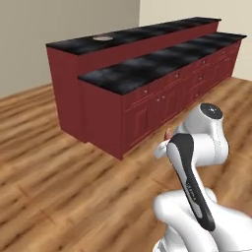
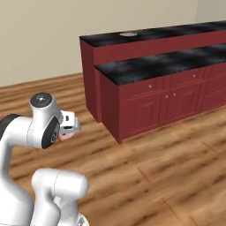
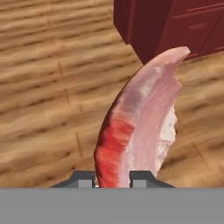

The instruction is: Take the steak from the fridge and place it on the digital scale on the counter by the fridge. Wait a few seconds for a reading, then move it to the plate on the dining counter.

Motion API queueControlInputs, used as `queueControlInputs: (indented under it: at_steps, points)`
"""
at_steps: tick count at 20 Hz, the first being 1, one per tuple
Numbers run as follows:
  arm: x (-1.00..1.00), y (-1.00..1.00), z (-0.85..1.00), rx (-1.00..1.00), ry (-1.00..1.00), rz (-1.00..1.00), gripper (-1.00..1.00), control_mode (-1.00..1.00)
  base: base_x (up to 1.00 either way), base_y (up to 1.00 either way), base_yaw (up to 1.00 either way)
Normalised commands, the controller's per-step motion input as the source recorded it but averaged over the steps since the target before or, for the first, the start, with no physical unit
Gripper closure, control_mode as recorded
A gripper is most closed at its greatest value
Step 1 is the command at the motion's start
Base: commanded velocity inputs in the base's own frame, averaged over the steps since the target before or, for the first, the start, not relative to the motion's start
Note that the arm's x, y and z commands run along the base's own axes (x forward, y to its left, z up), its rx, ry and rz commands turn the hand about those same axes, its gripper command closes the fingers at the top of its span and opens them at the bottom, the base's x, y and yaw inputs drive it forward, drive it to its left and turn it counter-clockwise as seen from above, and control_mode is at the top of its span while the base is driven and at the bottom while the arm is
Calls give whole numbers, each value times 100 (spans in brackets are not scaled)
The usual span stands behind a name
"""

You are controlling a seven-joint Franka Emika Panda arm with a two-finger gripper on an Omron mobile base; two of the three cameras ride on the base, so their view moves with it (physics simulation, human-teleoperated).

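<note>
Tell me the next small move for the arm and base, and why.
Probably drive the base nearer the dining counter, keeping the grip. The gripper is shut on the steak, which hangs over bare wood floor, and the plate sits far off on the upper level, likely beyond the arm's reach from here.

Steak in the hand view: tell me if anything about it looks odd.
The steak stands on edge between the hand's fingertips, sticking out over the wooden floor. Otherwise nothing stands out.
</note>
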Motion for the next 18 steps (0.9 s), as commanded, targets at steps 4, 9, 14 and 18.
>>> queueControlInputs:
  at_steps: [4, 9, 14, 18]
  points:
    - [0, 0, 0, 0, 0, 0, 100, 100, 100, 86, -25]
    - [0, 0, 0, 0, 0, 0, 100, 100, 100, 91, -25]
    - [0, 0, 0, 0, 0, 0, 100, 100, 100, 95, -26]
    - [0, 0, 0, 0, 0, 0, 100, 100, 100, 99, -27]
